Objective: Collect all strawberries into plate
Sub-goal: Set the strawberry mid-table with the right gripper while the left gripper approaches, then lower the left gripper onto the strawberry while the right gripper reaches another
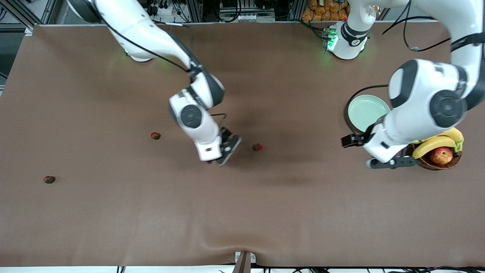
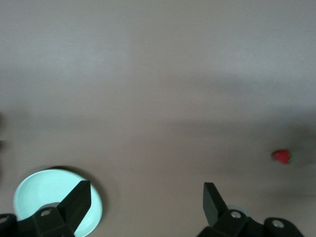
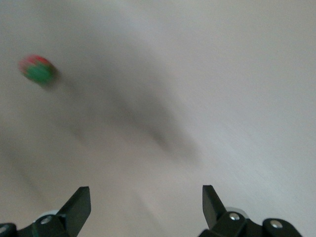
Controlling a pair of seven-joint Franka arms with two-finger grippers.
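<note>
Nearest the front camera, one strawberry (image 1: 49, 179) lies toward the right arm's end of the table (image 1: 242, 212); two more strawberries (image 1: 155, 135) (image 1: 257, 147) flank the right gripper (image 1: 227, 149), all apart from it. Beside the plate (image 1: 365, 112), the left gripper (image 1: 373, 149) hangs by a fruit basket (image 1: 439, 161).

Left wrist view: left gripper (image 2: 146, 195) spread wide, empty, plate (image 2: 42, 190) below.

Right wrist view: right gripper (image 3: 146, 195) gapes, empty; a strawberry (image 3: 37, 69) lies ahead.

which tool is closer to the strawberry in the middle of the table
Right. The right tool, open, is over the table just beside the middle strawberry; the left tool, open, is by the plate, toward the left arm's end.
</note>
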